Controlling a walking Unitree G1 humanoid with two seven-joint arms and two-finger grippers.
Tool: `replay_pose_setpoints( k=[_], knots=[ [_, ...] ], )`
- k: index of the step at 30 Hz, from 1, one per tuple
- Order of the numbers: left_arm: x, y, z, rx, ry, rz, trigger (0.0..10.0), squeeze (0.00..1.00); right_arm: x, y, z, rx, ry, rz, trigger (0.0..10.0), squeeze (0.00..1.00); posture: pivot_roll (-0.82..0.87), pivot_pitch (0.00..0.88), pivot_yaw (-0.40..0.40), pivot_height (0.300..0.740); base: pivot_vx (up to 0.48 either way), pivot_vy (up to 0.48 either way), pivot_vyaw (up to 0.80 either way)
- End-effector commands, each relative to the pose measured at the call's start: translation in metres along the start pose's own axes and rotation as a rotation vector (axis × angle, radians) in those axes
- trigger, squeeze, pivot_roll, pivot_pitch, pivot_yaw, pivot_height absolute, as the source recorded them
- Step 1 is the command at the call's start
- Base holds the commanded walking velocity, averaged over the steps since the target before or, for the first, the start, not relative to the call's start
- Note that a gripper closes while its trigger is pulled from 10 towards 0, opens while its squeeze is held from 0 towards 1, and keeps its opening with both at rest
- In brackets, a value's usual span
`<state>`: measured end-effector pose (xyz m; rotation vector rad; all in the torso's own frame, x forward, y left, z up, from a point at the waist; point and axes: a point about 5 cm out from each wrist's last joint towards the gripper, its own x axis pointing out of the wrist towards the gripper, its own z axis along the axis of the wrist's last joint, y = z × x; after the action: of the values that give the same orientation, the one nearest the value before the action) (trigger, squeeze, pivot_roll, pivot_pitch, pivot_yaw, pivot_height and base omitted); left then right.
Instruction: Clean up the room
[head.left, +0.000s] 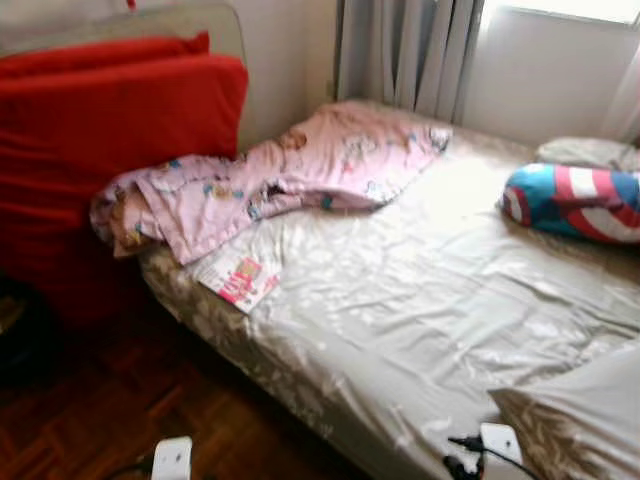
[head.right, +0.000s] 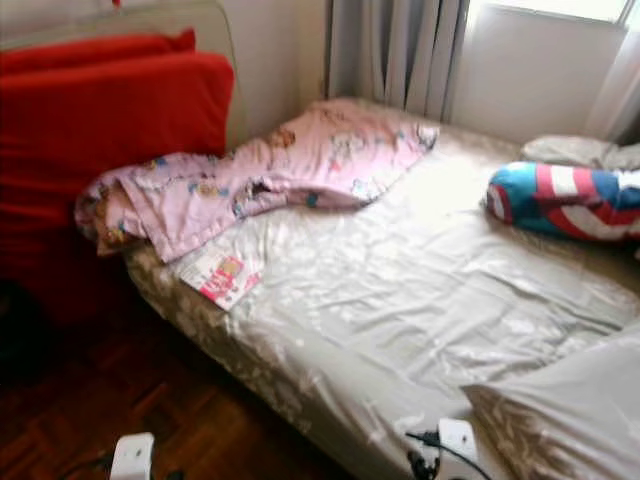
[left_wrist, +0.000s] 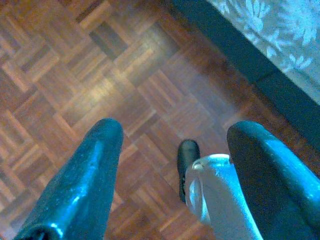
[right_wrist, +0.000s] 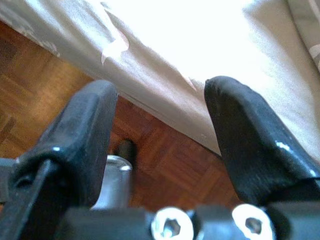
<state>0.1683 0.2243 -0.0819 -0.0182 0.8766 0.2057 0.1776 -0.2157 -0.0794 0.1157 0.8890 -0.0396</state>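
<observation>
Grey bed (head.left: 420, 300), pink blanket (head.left: 290, 175), booklet (head.left: 240, 278)

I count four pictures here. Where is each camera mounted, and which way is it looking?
Left eye view and right eye view: on the head, looking forward and down at the bed with its pink blanket; both share this scene.
Left wrist view: on the left wrist, looking down past the open left gripper at the parquet floor.
Right wrist view: on the right wrist, looking past the open right gripper at the bed's edge.
</observation>
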Motion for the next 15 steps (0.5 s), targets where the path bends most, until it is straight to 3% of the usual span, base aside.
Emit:
replay_pose_setpoints(
  k=[1,4,10,15],
  knots=[
    [0.0007,-0.0019,0.0013,0.015,0.005,-0.01,10.0,0.0,-0.0018,-0.0056,-0.0026,-0.007,0.011,-0.015,10.0,0.0,-0.04,0.0,0.004,0.74,0.0,-0.319,0.0],
    [0.0005,-0.0016,0.0005,0.016,0.008,-0.01,10.0,0.0,-0.0018,-0.0056,-0.0028,-0.009,0.012,-0.015,10.0,0.0,-0.05,0.0,0.004,0.74,0.0,-0.315,0.0],
    [0.0002,-0.0004,-0.0009,0.009,0.016,-0.007,10.0,0.0,-0.002,-0.006,-0.0033,-0.014,0.018,-0.017,10.0,0.0,-0.05,0.0,0.003,0.74,0.0,0.0,0.0],
    [-0.0001,0.0008,-0.0027,0.009,0.028,-0.01,10.0,0.0,-0.0021,-0.0066,-0.0044,-0.02,0.03,-0.019,10.0,0.0,-0.05,0.0,0.003,0.74,0.0,0.0,-0.69]
  ],
)
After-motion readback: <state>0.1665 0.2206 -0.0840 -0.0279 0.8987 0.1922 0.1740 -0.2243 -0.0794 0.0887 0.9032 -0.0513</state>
